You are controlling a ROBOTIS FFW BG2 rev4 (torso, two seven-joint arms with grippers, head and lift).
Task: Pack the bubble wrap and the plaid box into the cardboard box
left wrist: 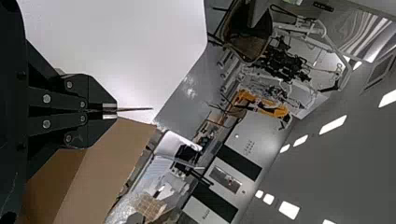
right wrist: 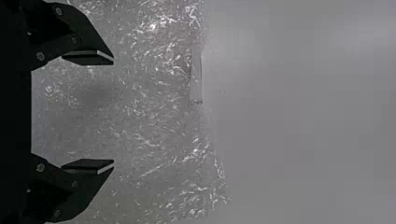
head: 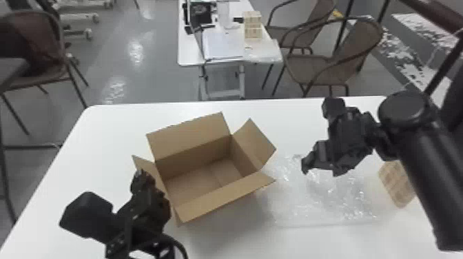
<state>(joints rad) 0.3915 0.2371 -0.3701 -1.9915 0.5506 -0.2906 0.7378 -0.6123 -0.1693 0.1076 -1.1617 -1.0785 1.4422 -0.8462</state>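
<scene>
The open cardboard box (head: 206, 179) stands on the table left of centre, its flaps folded outward and its inside bare. At its left flap is my left gripper (head: 140, 174); in the left wrist view the left gripper (left wrist: 110, 110) is shut on that flap, whose thin edge (left wrist: 135, 109) juts from between the fingertips. Flat on the table right of the box lies the clear bubble wrap (head: 310, 203). My right gripper (head: 320, 168) is over it; in the right wrist view the right gripper (right wrist: 88, 112) is open, with bubble wrap (right wrist: 154, 116) beyond its parted fingers. The plaid box (head: 396, 182) is farther right, partly hidden by the right arm.
The white table (head: 113, 127) has its far edge behind the box. Beyond it stand a second table (head: 190, 51) with stacked plaid boxes (head: 252, 24), and brown chairs (head: 320, 69). The right forearm (head: 427, 179) spans the table's right side.
</scene>
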